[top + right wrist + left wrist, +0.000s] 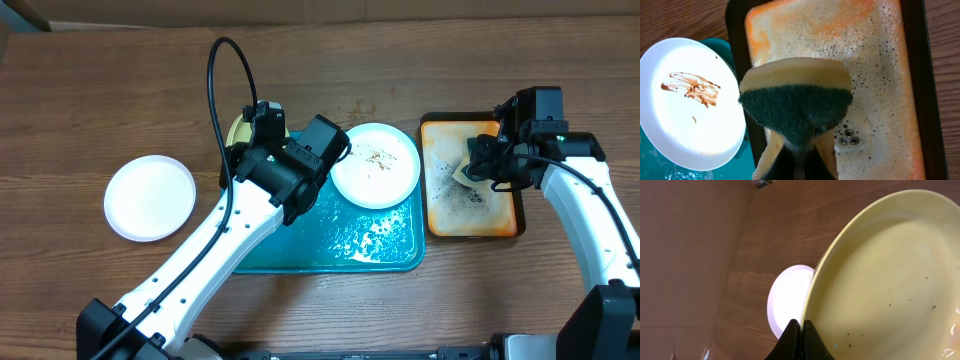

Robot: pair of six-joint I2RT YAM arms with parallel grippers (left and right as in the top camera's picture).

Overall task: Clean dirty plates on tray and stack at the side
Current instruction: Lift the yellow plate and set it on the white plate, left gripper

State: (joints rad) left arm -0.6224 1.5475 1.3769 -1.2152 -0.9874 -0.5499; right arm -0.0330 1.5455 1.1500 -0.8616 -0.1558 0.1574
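Note:
The teal tray [372,250] lies mid-table. A white plate [376,165] with brown smears sits on its far right corner and shows in the right wrist view [687,120]. My left gripper [250,135] is shut on the rim of the pale yellow-green plate [238,130], held tilted at the tray's far left; that plate fills the left wrist view [890,285] beside the jaws [801,330]. A white plate [150,197] lies on the table at the left, also in the left wrist view [787,300]. My right gripper [478,170] is shut on a green-and-yellow sponge [795,100] over the orange tray.
A smaller orange, black-rimmed tray [440,215] holding soapy foam stands right of the teal tray, also in the right wrist view [890,75]. The teal tray's bottom is wet. The left arm reaches diagonally across the tray's left side.

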